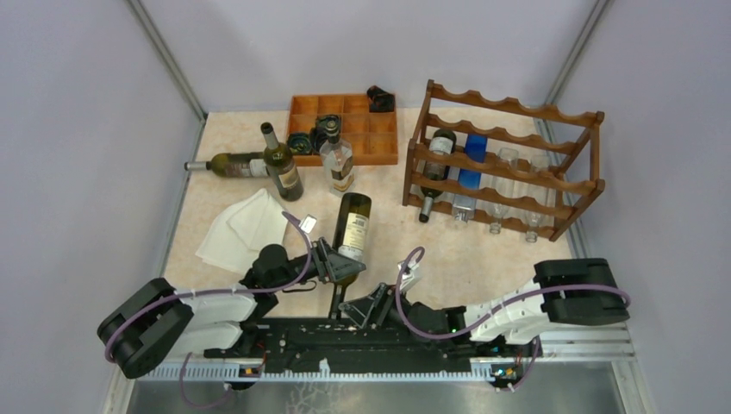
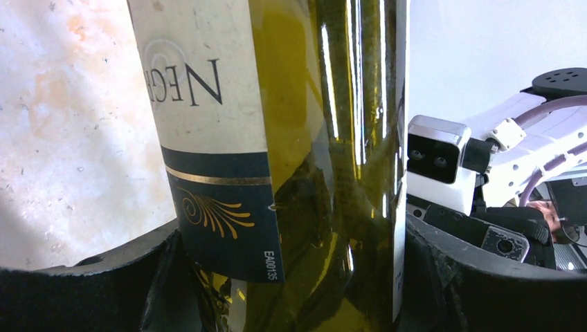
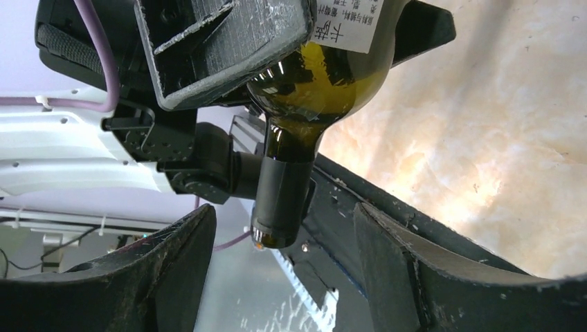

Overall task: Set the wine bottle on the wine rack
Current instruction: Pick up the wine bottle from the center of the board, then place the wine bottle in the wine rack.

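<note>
Over the beige table [image 1: 483, 250] the left gripper [image 1: 339, 260] clamps the bottle [image 1: 353, 226], neck toward the arms. The right gripper [image 3: 284, 232] stands spread around that neck.

pale lilac walls [image 1: 78, 129] – beige marbled tabletop [image 1: 483, 250], even light

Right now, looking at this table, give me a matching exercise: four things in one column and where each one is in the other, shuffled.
1. green wine bottle
2. wine rack
3. compartment tray
4. white cloth

A. far right of the table
B. clamped in the left claw
C. flat on the table, left side
D. far edge, middle

Pairs: 1-B, 2-A, 3-D, 4-C
</note>
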Robot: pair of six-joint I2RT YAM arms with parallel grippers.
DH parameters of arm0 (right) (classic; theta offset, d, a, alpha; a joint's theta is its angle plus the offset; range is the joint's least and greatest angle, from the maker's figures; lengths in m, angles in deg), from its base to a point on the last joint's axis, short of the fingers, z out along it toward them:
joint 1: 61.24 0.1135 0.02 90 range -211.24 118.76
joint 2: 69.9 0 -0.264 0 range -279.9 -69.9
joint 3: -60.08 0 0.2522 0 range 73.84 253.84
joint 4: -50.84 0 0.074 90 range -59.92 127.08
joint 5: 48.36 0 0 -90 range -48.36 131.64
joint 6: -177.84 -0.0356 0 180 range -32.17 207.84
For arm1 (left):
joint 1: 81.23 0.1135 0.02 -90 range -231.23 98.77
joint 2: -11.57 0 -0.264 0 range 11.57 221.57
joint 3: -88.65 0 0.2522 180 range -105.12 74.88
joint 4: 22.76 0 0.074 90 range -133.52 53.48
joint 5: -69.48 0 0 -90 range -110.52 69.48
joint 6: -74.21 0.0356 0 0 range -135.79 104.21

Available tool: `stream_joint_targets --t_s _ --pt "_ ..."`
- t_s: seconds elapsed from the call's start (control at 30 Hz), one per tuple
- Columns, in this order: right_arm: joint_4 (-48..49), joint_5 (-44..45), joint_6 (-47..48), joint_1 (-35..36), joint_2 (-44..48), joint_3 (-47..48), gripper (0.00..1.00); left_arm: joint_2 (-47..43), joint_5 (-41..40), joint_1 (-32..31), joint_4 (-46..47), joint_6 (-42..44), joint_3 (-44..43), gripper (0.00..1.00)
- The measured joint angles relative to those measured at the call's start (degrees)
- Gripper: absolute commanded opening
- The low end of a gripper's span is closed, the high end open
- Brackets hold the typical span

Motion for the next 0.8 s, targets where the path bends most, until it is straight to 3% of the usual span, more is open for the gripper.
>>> stream_joint_targets --t_s 0.5,0.67,0.8 --pt "16.7 4.5 -2.4 -0.1 -11.5 0.2 0.62 1.6 -4.3 -3.7 -1.9 3.6 -3.6 0.00" --pt "17.9 4.1 -2.5 -1.0 -12.6 0.9 0.49 3.4 -4.7 -4.2 -2.6 4.3 -5.0 0.00" --pt "18.4 3.6 -4.3 -2.0 -14.3 0.8 0.45 4.2 -4.7 -4.4 -2.6 5.2 -5.4 0.00"
